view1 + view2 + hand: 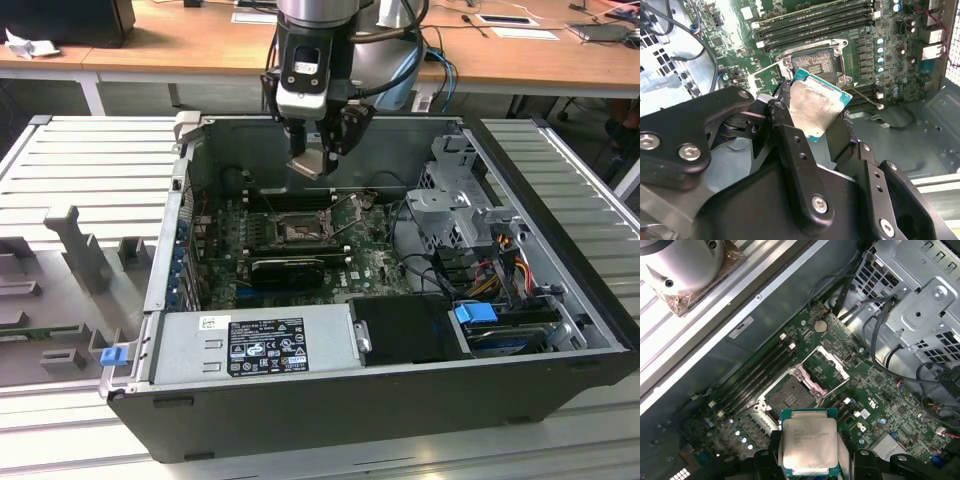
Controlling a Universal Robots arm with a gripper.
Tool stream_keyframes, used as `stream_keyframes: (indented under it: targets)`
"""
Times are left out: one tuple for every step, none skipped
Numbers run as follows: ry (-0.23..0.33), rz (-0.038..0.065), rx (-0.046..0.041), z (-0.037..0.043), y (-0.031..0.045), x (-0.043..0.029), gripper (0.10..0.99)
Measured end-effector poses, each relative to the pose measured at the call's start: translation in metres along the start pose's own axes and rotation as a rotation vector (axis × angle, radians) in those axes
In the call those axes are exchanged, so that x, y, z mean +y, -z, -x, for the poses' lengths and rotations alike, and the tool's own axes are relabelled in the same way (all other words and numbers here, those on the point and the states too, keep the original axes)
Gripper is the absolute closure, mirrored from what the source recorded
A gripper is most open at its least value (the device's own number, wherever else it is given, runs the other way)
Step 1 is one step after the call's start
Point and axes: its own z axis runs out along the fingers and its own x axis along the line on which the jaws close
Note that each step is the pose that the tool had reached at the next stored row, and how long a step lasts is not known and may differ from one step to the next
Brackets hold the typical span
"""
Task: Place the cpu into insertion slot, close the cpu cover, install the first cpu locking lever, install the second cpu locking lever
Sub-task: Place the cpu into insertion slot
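The step in hand is the first one, placing the cpu. The gripper (320, 152) is clenched on the cpu (313, 165) and holds it by two opposite edges, with the dull metal face free between the fingers, as both wrist views show (815, 107) (809, 447). It hangs in the air above the board, touching nothing.

The slot (300, 232) is below the gripper and a little ahead of it, well apart from the chip, and its dark pinned centre is bare (787, 397). The cover (834, 361) stands open on the side of the slot toward the drive cage, so the way down is free. None of the later steps is done.

In my judgement the placing calls for care. The chip seems tilted against the board, so it must come level and square with the slot frame, then go straight down with little force, because the fine pins can bend. The memory slots (810, 25) lie close beside the slot and leave small room for the fingers.

The board lies at the bottom of an open case (380, 400), with a power supply (250, 345) in front of the gripper and a drive cage (450, 200) with cables to its side. The case rests on a ribbed grey table (90, 160), and a wooden desk (180, 40) is behind.
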Motion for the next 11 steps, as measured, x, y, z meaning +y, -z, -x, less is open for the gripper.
stream_keyframes:
  targets:
    - [-0.016,0.000,-0.0013,0.0000,-0.0001,0.0000,0.561]
    - [-0.027,0.000,-0.0023,0.0000,-0.0003,0.0000,0.561]
    - [-0.043,0.001,-0.0036,0.0000,-0.0004,0.0000,0.561]
    - [-0.057,0.001,-0.0049,0.0000,-0.0006,-0.0001,0.561]
    - [-0.076,0.001,-0.0065,0.0000,-0.0008,-0.0001,0.561]
    - [-0.089,0.001,-0.0076,0.0000,-0.0009,-0.0001,0.561]
    - [-0.104,0.002,-0.0089,0.0000,-0.0010,-0.0001,0.561]
    - [-0.117,0.002,-0.0100,0.0000,-0.0011,-0.0001,0.561]
    - [-0.133,0.002,-0.0114,0.0000,-0.0013,-0.0001,0.561]
    - [-0.144,0.002,-0.0124,0.0000,-0.0014,-0.0001,0.561]
    - [-0.162,0.002,-0.0143,0.0000,-0.0015,-0.0001,0.561]
